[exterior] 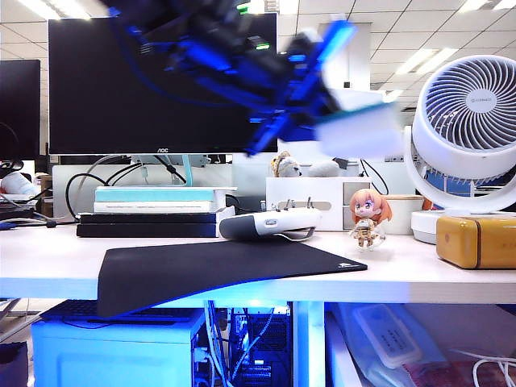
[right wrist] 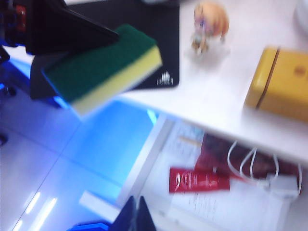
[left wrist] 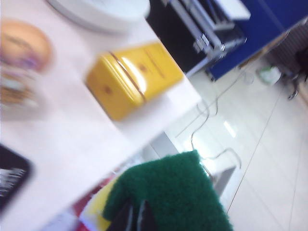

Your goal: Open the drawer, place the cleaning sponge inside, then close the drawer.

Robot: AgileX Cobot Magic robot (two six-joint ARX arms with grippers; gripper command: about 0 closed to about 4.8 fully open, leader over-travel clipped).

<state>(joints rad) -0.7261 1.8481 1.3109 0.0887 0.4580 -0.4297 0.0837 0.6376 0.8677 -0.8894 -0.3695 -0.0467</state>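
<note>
The cleaning sponge [left wrist: 178, 192], yellow foam under a dark green scouring layer, is held in my left gripper [left wrist: 135, 215], whose jaws are shut on its near edge. In the exterior view the blurred left arm reaches across to the right, and the sponge [exterior: 355, 129] hangs high above the desk. The right wrist view shows the sponge [right wrist: 106, 67] in the air off the desk's front edge, beside the open drawer [right wrist: 147, 159]. My right gripper [right wrist: 136, 217] is shut and empty, out in front of the drawer.
A yellow-orange box [exterior: 477, 240], a figurine [exterior: 368, 218] and a black mouse pad [exterior: 218, 270] lie on the desk. A white fan [exterior: 472, 121] and a monitor [exterior: 121, 89] stand behind. The drawer holds a red packet [right wrist: 199, 180] and white cables [right wrist: 269, 180].
</note>
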